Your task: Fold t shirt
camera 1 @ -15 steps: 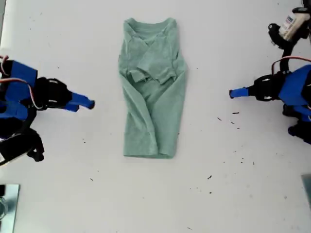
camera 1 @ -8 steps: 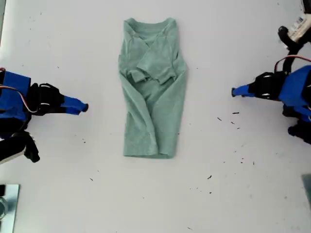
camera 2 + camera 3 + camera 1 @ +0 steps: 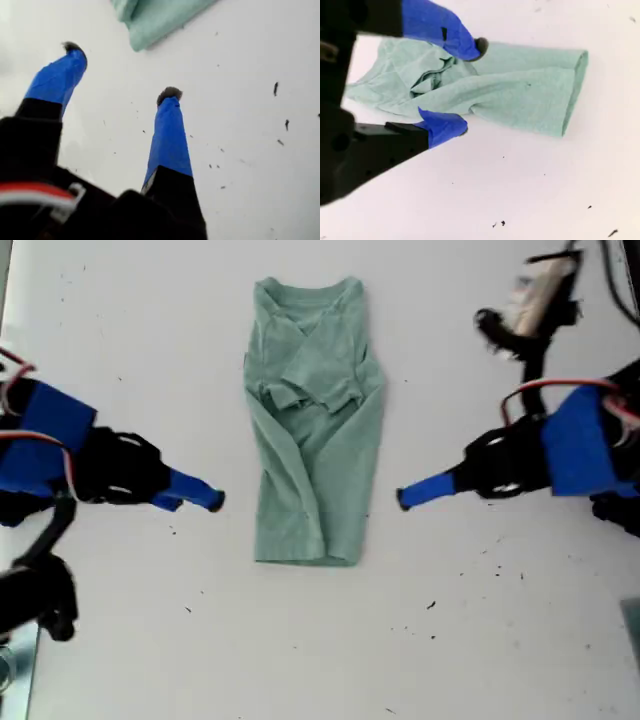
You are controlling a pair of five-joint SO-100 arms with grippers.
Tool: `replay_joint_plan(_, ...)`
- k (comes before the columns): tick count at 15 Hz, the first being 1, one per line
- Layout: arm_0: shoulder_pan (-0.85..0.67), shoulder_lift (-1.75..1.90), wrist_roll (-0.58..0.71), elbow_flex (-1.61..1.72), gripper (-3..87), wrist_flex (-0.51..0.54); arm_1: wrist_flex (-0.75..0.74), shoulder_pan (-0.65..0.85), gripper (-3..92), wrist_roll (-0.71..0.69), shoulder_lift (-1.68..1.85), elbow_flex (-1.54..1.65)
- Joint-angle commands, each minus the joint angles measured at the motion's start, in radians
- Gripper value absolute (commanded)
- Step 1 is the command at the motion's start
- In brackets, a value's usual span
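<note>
The pale green t shirt [image 3: 315,430] lies flat on the white table, folded into a narrow strip, with its neckline at the exterior view's top and its hem at the bottom. My first gripper [image 3: 405,497] comes in from the exterior view's right, open, just short of the shirt's lower edge. In its own view the gripper [image 3: 121,70] is empty, with the hem corner [image 3: 150,22] ahead. My second gripper [image 3: 215,502] reaches in from the exterior view's left. It [image 3: 470,89] is open and holds nothing, its fingertips close to the shirt [image 3: 520,95].
Small dark specks [image 3: 485,473] dot the table on the exterior view's right and lower part. A white part with cables [image 3: 535,300] sits at that view's upper right. A metallic object [image 3: 15,660] is at its lower left corner.
Both arms have moved inward and down in the exterior view, toward the shirt's lower half. The shirt has not moved.
</note>
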Motion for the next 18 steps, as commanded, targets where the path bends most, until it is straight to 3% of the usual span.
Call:
replay_joint_plan(1, 0.048, -0.374, 0.043, -0.466, 22.2, 0.143, 0.103, -0.086, 33.3, 0.041, -0.41, -0.499)
replay_joint_plan(6, 0.029, -0.753, 0.101, -0.614, 24.2, 0.149, 0.078, -0.1, 33.8, 0.034, -0.793, -0.663)
replay_joint_plan(13, -0.048, -0.902, 0.156, -0.624, 25.4, 0.012, 0.02, -0.06, 32.3, -0.02, -1.077, -0.785)
replay_joint_plan(14, -0.054, -0.983, 0.167, -0.652, 23.3, -0.003, 0.006, -0.055, 30.1, -0.021, -1.118, -0.784)
replay_joint_plan(16, -0.031, -1.158, 0.176, -0.741, 2.7, -0.009, -0.029, -0.046, 16.9, -0.043, -1.22, -0.787)
replay_joint_plan(17, -0.012, -1.226, 0.209, -0.804, -0.2, -0.012, -0.029, -0.044, 5.7, -0.051, -1.252, -0.788)
replay_joint_plan(18, 0.002, -1.25, 0.221, -0.845, -0.3, 0.002, -0.028, -0.049, 1.2, -0.06, -1.258, -0.785)
